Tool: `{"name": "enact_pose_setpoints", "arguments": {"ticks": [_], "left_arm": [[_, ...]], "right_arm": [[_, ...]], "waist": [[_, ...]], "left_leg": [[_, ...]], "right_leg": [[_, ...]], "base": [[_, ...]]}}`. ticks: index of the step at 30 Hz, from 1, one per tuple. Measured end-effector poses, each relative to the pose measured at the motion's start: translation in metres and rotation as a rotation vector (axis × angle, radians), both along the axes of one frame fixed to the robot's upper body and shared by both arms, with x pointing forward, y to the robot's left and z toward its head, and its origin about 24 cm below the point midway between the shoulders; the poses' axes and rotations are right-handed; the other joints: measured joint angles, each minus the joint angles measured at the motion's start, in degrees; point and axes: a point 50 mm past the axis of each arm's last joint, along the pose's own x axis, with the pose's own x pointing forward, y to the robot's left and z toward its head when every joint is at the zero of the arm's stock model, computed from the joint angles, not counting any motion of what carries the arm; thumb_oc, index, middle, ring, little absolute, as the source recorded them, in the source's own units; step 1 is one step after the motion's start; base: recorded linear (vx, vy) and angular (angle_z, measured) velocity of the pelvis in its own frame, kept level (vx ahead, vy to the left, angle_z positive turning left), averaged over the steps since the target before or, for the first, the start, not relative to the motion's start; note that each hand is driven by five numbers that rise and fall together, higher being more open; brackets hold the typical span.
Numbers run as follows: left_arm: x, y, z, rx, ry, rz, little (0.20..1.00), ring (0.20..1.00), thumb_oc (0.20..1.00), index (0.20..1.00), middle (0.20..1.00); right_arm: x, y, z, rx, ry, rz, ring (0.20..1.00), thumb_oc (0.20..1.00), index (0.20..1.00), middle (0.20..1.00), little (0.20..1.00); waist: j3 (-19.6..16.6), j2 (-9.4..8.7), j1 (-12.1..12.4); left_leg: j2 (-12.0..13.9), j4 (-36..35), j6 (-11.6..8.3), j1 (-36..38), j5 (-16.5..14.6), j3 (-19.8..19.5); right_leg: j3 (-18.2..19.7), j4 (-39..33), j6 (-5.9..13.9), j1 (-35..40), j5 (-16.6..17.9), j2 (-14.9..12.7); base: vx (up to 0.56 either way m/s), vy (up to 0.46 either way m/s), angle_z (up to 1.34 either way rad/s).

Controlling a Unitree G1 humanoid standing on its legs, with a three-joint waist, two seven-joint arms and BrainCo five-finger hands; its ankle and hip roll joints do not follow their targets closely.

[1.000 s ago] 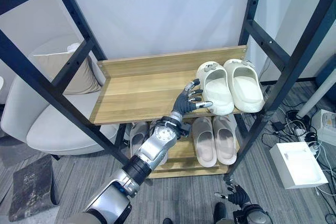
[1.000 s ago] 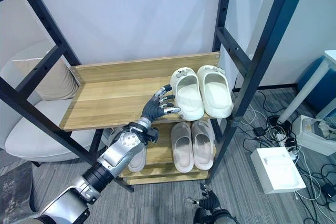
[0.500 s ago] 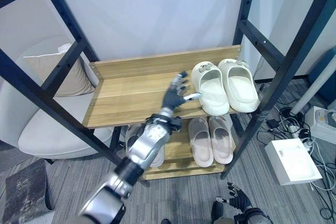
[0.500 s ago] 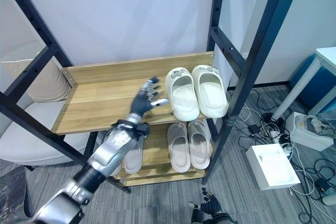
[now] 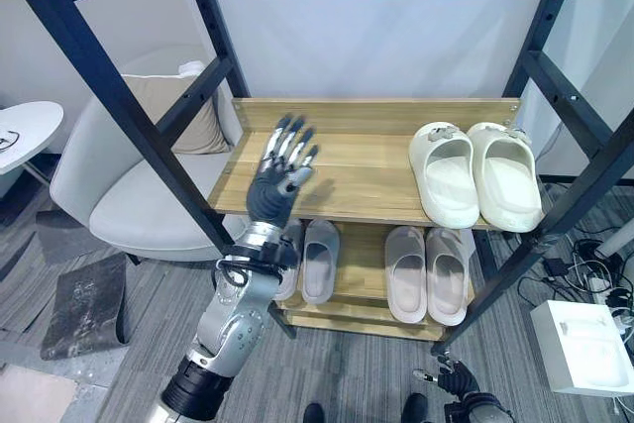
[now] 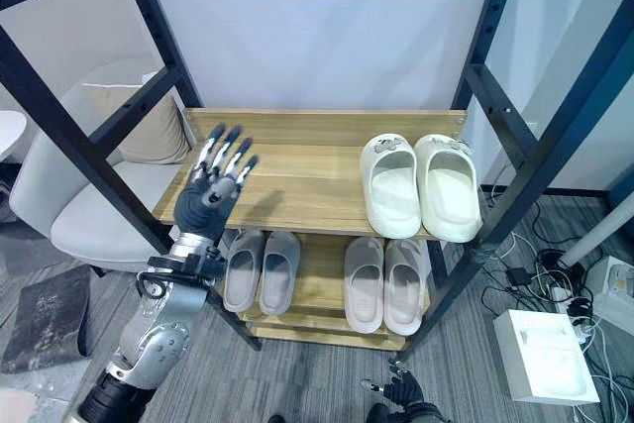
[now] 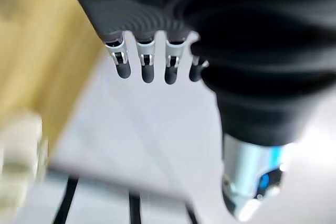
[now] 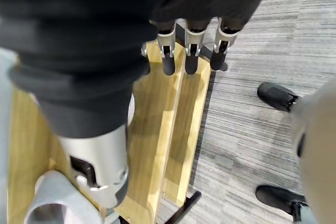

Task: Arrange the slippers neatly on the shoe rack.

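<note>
Grey striped carpet (image 5: 119,373) ran under a black-framed shoe rack (image 5: 570,111) that stood against a pale wall. At the left end of the rack's upper wooden shelf (image 5: 357,160) the left hand (image 5: 275,185) was raised with its dark back toward the camera, fingers (image 5: 289,141) straight and spread, holding nothing and touching nothing. Low at the near edge of the scene, over the carpet and right of centre, the right hand (image 5: 451,380) hung with its fingers relaxed and loosely extended, also empty; its own wrist view showed those fingers (image 8: 191,56) pointing toward the lower wooden boards. To the right of the left hand, well apart from it, a pair of cream slippers (image 5: 475,183) sat side by side at the right end of the upper shelf, toes toward the wall. On the lower shelf (image 5: 362,284) lay two more pairs: grey slippers (image 5: 307,260) on the left and beige slippers (image 5: 428,272) on the right, beneath the cream pair. Left of the rack stood a pale armchair (image 5: 129,200) with a beige cushion (image 5: 183,111), and a dark mat (image 5: 87,304) lay on the carpet nearby. At the far right, a white box (image 5: 589,344) rested on the floor among cables.
</note>
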Motion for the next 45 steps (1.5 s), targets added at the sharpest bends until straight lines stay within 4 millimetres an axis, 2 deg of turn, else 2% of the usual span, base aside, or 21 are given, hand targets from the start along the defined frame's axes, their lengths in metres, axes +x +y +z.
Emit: {"name": "enact_pose_setpoints", "arguments": {"ticks": [2,6,8,9,11,12,13,14,15,17,18,19,20,22,26,32,33,35,38,41,45], "left_arm": [[-0.006,-0.009,0.001,0.016,-0.029,-0.083,1.000,1.000,1.000,1.000,1.000],[-0.019,-0.040,-0.020,0.107,0.021,-0.300,1.000,1.000,1.000,1.000,1.000],[-0.023,-0.056,-0.050,0.219,0.107,-0.395,1.000,1.000,1.000,1.000,1.000],[-0.023,-0.061,-0.074,0.303,0.182,-0.418,1.000,1.000,1.000,1.000,1.000],[-0.026,-0.065,-0.099,0.401,0.253,-0.431,1.000,1.000,1.000,1.000,1.000],[-0.028,-0.065,-0.129,0.520,0.325,-0.418,1.000,1.000,1.000,1.000,1.000],[-0.031,-0.063,-0.142,0.566,0.359,-0.405,1.000,1.000,1.000,1.000,1.000],[-0.034,-0.059,-0.167,0.643,0.428,-0.384,1.000,1.000,1.000,1.000,1.000],[-0.039,-0.055,-0.183,0.709,0.475,-0.368,1.000,1.000,1.000,1.000,1.000],[-0.046,-0.045,-0.211,0.815,0.565,-0.334,1.000,1.000,1.000,1.000,1.000],[-0.055,-0.033,-0.232,0.888,0.646,-0.291,1.000,1.000,1.000,1.000,1.000],[-0.058,-0.029,-0.238,0.909,0.676,-0.271,1.000,1.000,1.000,1.000,1.000],[-0.066,-0.018,-0.255,0.939,0.761,-0.204,1.000,1.000,1.000,1.000,1.000],[-0.070,-0.005,-0.269,0.939,0.883,-0.093,1.000,1.000,1.000,1.000,1.000],[-0.075,0.021,-0.281,0.839,1.065,0.140,1.000,1.000,1.000,1.000,1.000],[-0.062,0.036,-0.275,0.624,1.149,0.329,1.000,1.000,1.000,1.000,1.000],[-0.061,0.040,-0.274,0.610,1.152,0.349,1.000,1.000,1.000,1.000,1.000],[-0.060,0.051,-0.272,0.547,1.171,0.411,1.000,1.000,1.000,1.000,1.000],[-0.065,0.064,-0.274,0.561,1.184,0.444,1.000,1.000,1.000,1.000,1.000],[-0.068,0.067,-0.275,0.543,1.201,0.465,1.000,1.000,1.000,1.000,1.000],[-0.067,0.067,-0.275,0.542,1.200,0.466,1.000,1.000,1.000,1.000,1.000]], "right_arm": [[-0.001,0.004,-0.001,0.014,0.006,0.011,1.000,1.000,1.000,1.000,1.000],[-0.002,0.009,-0.004,0.016,0.028,0.042,1.000,1.000,1.000,1.000,1.000],[0.003,0.013,-0.004,0.013,0.022,0.058,1.000,1.000,1.000,1.000,1.000],[0.008,0.016,-0.003,0.017,0.011,0.069,1.000,1.000,1.000,1.000,1.000],[0.013,0.020,-0.001,0.019,-0.009,0.092,1.000,1.000,1.000,1.000,1.000],[0.015,0.023,-0.001,0.015,-0.015,0.116,1.000,1.000,1.000,1.000,1.000],[0.015,0.024,-0.001,0.013,-0.017,0.124,1.000,1.000,1.000,1.000,1.000],[0.014,0.024,0.000,0.013,-0.020,0.130,1.000,1.000,1.000,1.000,1.000],[0.014,0.025,0.000,0.013,-0.023,0.137,1.000,1.000,1.000,1.000,1.000],[0.014,0.026,0.003,0.015,-0.041,0.152,1.000,1.000,1.000,1.000,1.000],[0.014,0.027,0.004,0.018,-0.049,0.161,1.000,1.000,1.000,1.000,1.000],[0.014,0.027,0.005,0.018,-0.053,0.161,1.000,1.000,1.000,1.000,1.000],[0.012,0.025,0.005,0.012,-0.049,0.160,1.000,1.000,1.000,1.000,1.000],[0.011,0.023,0.005,0.006,-0.048,0.157,1.000,1.000,1.000,1.000,1.000],[0.018,0.026,0.009,0.007,-0.078,0.150,1.000,1.000,1.000,1.000,1.000],[0.037,0.031,0.020,0.009,-0.156,0.135,1.000,1.000,1.000,1.000,1.000],[0.038,0.028,0.021,0.005,-0.157,0.131,1.000,1.000,1.000,1.000,1.000],[0.039,0.004,0.022,-0.040,-0.156,0.083,1.000,1.000,1.000,1.000,1.000],[0.048,-0.021,0.034,-0.110,-0.205,0.031,1.000,1.000,1.000,1.000,1.000],[0.053,-0.029,0.037,-0.141,-0.220,0.003,1.000,1.000,1.000,1.000,1.000],[0.054,-0.024,0.037,-0.146,-0.220,0.018,1.000,1.000,1.000,1.000,1.000]], "waist": [[-0.1,0.19,-0.1],[-0.1,0.37,-0.1],[-0.1,0.62,-0.1],[0.0,0.90,-0.2],[0.2,1.12,-0.6],[0.1,1.38,-0.9],[0.2,1.39,-1.3],[0.3,1.64,-1.5],[0.6,1.22,-1.7],[0.7,1.60,-1.8],[1.1,1.28,-2.1],[1.2,1.21,-2.2],[1.4,0.87,-2.0],[1.6,0.61,-2.1],[2.0,0.08,-1.7],[2.0,-0.20,-1.5],[2.0,-0.29,-1.6],[2.0,-0.33,-1.4],[2.0,-0.41,-1.6],[1.9,-0.52,-1.6],[1.9,-0.47,-1.6]], "left_leg": [[0.0,0.0,-0.02,0.0,0.0,0.0],[0.0,0.0,-0.43,-0.4,0.3,-0.3],[0.0,0.0,-0.44,-0.1,0.3,-0.3],[0.0,0.0,-0.45,0.0,0.3,-0.1],[0.0,0.0,-0.47,0.0,0.3,0.0],[0.1,0.0,-0.61,0.2,0.4,0.1],[0.2,0.0,-0.62,0.2,0.4,0.2],[0.2,0.0,-0.62,0.3,0.4,0.4],[0.2,0.0,-0.63,0.2,0.4,0.6],[0.3,0.0,-0.58,0.2,0.3,0.6],[0.4,0.0,-0.44,0.3,0.2,0.7],[0.4,0.0,-0.38,0.3,0.1,0.7],[0.5,-0.3,-0.37,0.2,0.1,0.7],[0.5,-0.3,-0.16,0.2,0.0,0.7],[0.5,-0.3,0.08,0.1,-0.1,0.7],[0.6,-0.3,0.09,0.2,-0.1,0.6],[0.6,-0.3,0.09,0.2,-0.1,0.6],[0.5,0.0,0.10,0.2,-0.1,0.6],[0.5,0.0,0.16,0.2,-0.2,0.6],[0.6,0.0,0.14,0.4,-0.2,0.6],[0.6,0.0,0.15,0.4,-0.2,0.6]], "right_leg": [[0.0,0.0,0.00,0.0,0.0,0.0],[-0.1,0.0,0.00,-0.2,0.0,0.2],[-0.1,0.0,-0.04,-0.1,-0.1,0.3],[0.0,0.0,-0.04,-0.1,-0.1,0.3],[0.0,0.0,-0.05,-0.1,-0.1,0.3],[0.1,0.0,-0.14,0.0,-0.1,0.4],[0.1,0.0,-0.15,-0.1,-0.1,0.4],[0.1,0.0,-0.24,0.0,-0.2,0.4],[0.1,0.0,-0.24,-0.2,-0.2,0.4],[0.2,0.0,-0.32,-0.2,-0.3,0.4],[0.3,0.0,-0.34,-0.2,-0.3,0.5],[0.3,0.0,-0.35,-0.2,-0.3,0.5],[0.3,0.0,-0.31,-0.2,-0.3,0.5],[0.3,0.0,-0.33,-0.2,-0.3,0.5],[0.2,0.0,-0.33,-0.2,-0.4,0.5],[0.2,0.0,-0.34,-0.1,-0.4,0.6],[0.2,0.0,-0.34,-0.1,-0.4,0.6],[0.1,0.0,-0.28,0.1,-0.4,0.5],[0.2,0.0,-0.26,0.0,-0.4,0.5],[0.1,0.0,-0.31,0.2,-0.5,0.6],[0.1,0.0,-0.32,0.2,-0.5,0.6]], "base": [[0.00,0.000,0.00],[0.00,0.011,0.04],[0.00,0.005,-0.03],[-0.01,0.006,-0.06],[-0.01,0.008,-0.06],[0.00,0.006,-0.05],[-0.01,0.001,-0.03],[-0.01,-0.002,-0.03],[-0.01,0.001,-0.05],[-0.01,0.001,-0.05],[0.00,0.000,0.00],[0.00,0.000,0.00],[0.00,0.000,0.00],[0.00,0.000,0.00],[0.00,0.000,0.00],[0.00,-0.001,0.01],[0.00,0.000,0.00],[0.00,-0.004,0.04],[0.00,0.003,-0.01],[0.00,0.000,0.00],[0.00,0.000,0.00]]}}
